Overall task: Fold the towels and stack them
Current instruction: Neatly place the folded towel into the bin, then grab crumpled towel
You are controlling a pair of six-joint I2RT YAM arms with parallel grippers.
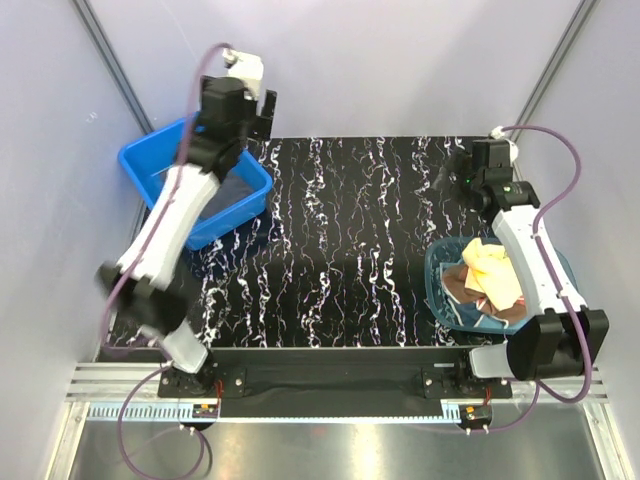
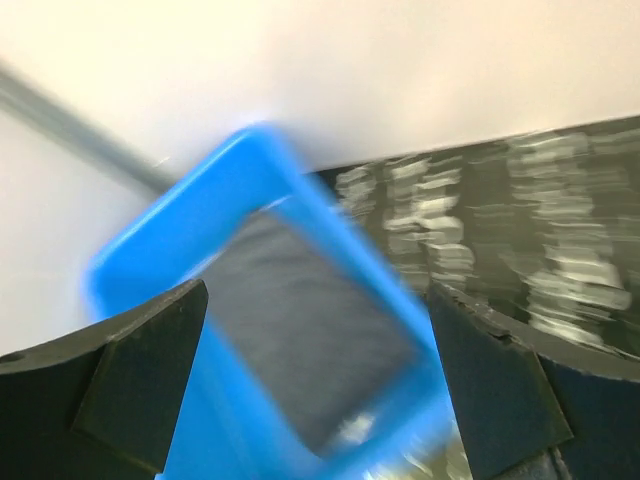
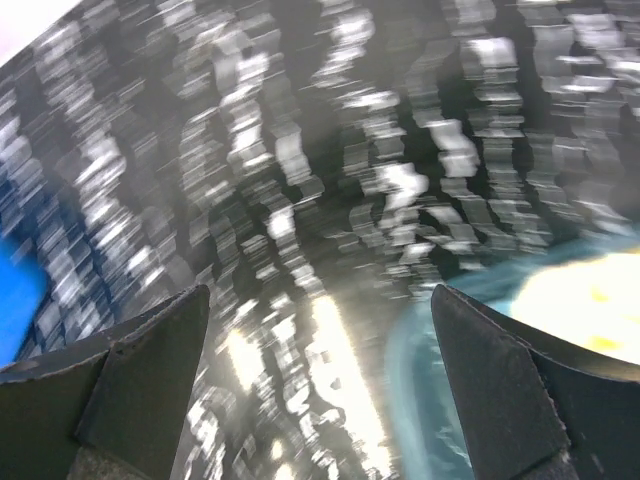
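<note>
**A:** Where is the left tool (image 2: 318,292)?

**B:** Raised above the blue plastic tub (image 1: 150,165) at the far left corner of the black, white-veined desk (image 1: 350,250). Its fingers are spread wide, with nothing between them. A dark navy-grey cloth towel (image 1: 228,195) lies flat inside the tub.

**A:** And the right tool (image 3: 320,330)?

**B:** Equally wide and empty, over the desk's far right side near the translucent teal bowl (image 1: 440,290).

**A:** The other towels?

**B:** A crumpled yellow towel (image 1: 492,268) lies on a brown towel (image 1: 462,285) in that bowl — the right arm hides part of both.
</note>
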